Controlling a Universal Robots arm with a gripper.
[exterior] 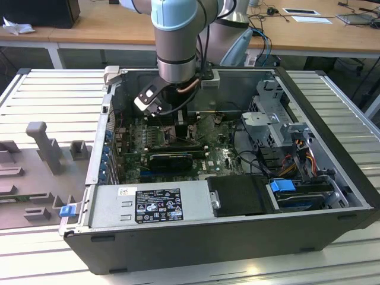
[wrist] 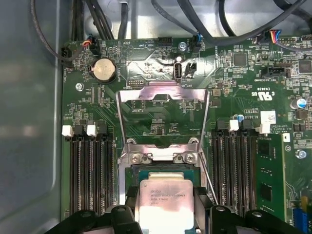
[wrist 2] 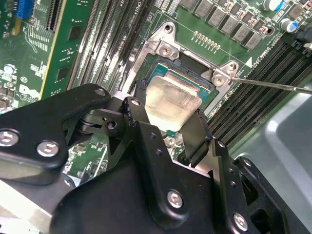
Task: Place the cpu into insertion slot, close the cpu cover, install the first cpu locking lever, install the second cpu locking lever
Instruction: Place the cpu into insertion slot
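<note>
The cpu (wrist 2: 170, 102), a pale silver square chip, sits between my gripper's (wrist 2: 170, 111) two black fingers, at the insertion slot (wrist 2: 191, 73) on the green motherboard. The fingers (wrist 2: 139, 95) are open at opposite edges of the chip. In the first wrist view the cpu (wrist: 163, 200) covers most of the insertion slot (wrist: 161, 169). I cannot tell whether it rests in the slot or hangs just above it. The cpu cover (wrist: 163, 90), a silvery frame, stands flipped open beyond the slot. A thin wire locking lever (wrist 2: 273, 84) sticks out beside it. In the exterior view my gripper (exterior: 181, 122) is down inside the open computer case.
Memory slots (wrist: 90, 170) run on both sides of the socket. A black card (exterior: 172, 159) lies across the board near the gripper. The power supply (exterior: 154, 202) and drive cage (exterior: 279, 119) line the case walls. Cables (wrist: 209, 29) hang above the board.
</note>
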